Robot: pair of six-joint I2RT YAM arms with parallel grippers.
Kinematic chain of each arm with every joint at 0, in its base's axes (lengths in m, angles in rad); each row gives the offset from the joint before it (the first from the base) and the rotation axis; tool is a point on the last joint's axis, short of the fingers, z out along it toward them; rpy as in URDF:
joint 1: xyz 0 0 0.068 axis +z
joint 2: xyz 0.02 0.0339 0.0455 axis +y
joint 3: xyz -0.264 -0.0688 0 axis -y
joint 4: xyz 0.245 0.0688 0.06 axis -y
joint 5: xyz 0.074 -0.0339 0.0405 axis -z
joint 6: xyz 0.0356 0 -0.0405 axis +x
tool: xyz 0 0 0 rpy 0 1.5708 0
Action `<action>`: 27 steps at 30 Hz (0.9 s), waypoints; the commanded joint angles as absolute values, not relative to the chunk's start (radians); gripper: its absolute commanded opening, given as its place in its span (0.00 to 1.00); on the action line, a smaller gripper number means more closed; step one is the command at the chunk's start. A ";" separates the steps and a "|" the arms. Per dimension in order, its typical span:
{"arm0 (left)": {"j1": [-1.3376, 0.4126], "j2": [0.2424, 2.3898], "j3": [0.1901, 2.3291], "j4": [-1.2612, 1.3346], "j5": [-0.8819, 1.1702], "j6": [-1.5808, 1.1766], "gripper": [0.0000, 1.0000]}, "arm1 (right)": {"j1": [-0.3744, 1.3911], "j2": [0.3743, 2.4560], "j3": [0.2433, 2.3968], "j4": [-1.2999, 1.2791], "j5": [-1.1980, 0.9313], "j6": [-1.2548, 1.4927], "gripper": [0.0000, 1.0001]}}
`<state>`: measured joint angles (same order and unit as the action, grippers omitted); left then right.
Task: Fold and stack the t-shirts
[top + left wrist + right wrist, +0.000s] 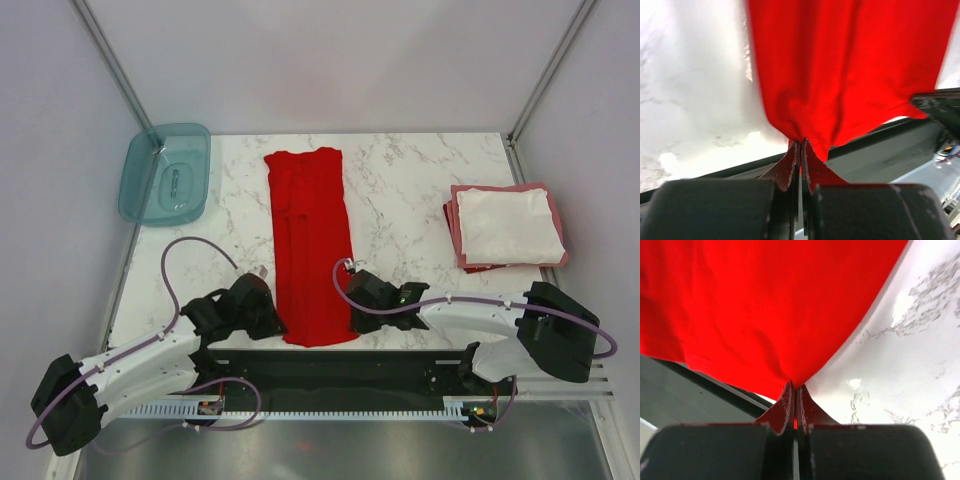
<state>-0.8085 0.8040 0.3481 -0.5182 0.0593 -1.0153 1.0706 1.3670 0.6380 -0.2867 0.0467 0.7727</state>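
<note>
My left gripper [800,146] and right gripper [794,386] clamp corners of the bright red cloth t-shirt [312,240] at the near edge of the desk [400,180].

red t-shirt [312,245]: plain bright red | white t-shirt [508,225]: plain white | pinkish-red t-shirt [452,222]: dull pinkish-red, plain | tub [165,172]: translucent teal | worktop [410,200]: white marble pattern, grey veins | arm cables [190,239]: purple

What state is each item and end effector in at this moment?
red t-shirt: folded into a long strip, near corners pinched.
white t-shirt: folded, stacked on the pinkish-red one.
pinkish-red t-shirt: folded, bottom of stack.
left end effector: shut on red t-shirt.
right end effector: shut on red t-shirt.
teal tub: far-left corner, untouched.
</note>
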 commanded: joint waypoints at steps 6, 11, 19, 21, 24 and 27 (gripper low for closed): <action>-0.701 0.940 0.587 -0.472 0.100 -0.890 0.02 | 0.959 1.333 0.840 -0.405 0.110 0.693 0.00; -0.531 1.043 0.684 -0.465 0.097 -0.813 0.02 | 0.835 1.426 0.983 -0.431 0.071 0.618 0.00; -0.327 1.248 0.819 -0.374 0.104 -0.762 0.02 | 0.723 1.655 1.276 -0.488 0.135 0.557 0.00; -0.299 1.317 0.837 -0.306 0.127 -0.767 0.02 | 0.690 1.705 1.337 -0.488 0.140 0.551 0.00; -0.288 1.389 0.860 -0.207 0.140 -0.782 0.02 | 0.651 1.770 1.410 -0.489 0.140 0.538 0.00; -0.288 1.481 0.922 -0.164 0.164 -0.776 0.02 | 0.615 1.833 1.466 -0.489 0.115 0.523 0.00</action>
